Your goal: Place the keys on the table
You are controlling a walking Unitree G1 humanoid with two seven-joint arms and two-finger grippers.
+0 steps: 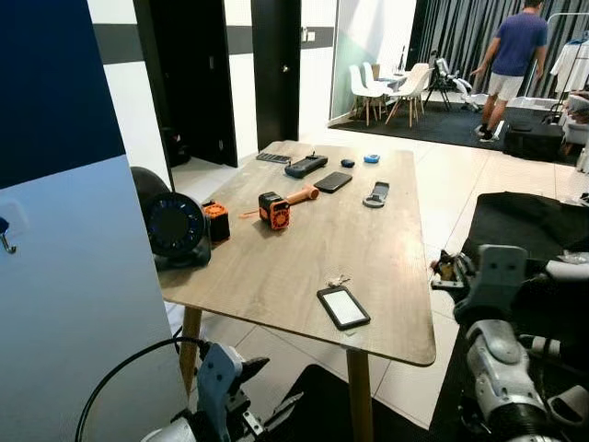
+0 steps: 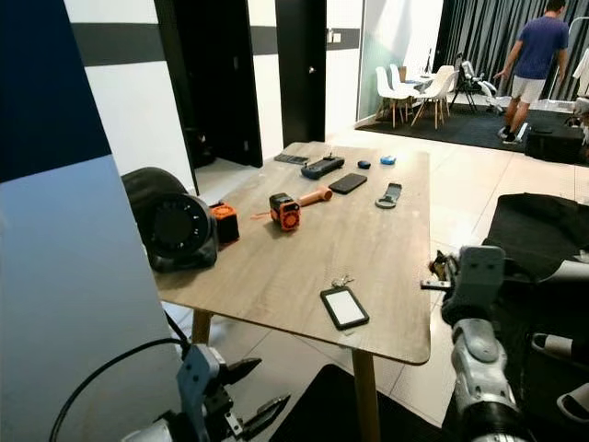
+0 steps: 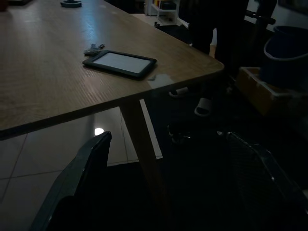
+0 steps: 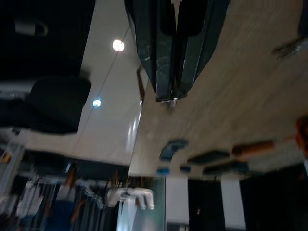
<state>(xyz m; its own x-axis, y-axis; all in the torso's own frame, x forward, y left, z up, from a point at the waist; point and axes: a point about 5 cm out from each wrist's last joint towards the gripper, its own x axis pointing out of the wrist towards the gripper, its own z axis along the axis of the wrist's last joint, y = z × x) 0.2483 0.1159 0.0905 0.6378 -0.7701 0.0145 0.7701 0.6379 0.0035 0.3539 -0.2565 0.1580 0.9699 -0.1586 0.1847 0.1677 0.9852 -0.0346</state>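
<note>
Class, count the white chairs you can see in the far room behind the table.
4 white chairs, all grouped around a small table in the far room, beyond the wooden table's far end. Others may be hidden behind them.

Pale glossy floor tiles (image 1: 465, 180), dark doorways (image 1: 198, 74) at 11 o'clock, white chairs (image 1: 386, 87) on a dark rug by grey curtains (image 1: 469, 28) at 1 o'clock, blue-and-white wall panel (image 1: 55, 230) at 9

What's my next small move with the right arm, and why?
Probably ease the right end effector away from the table edge: the keys already lie on it beside the tablet, and the fingers look shut on nothing.
</note>
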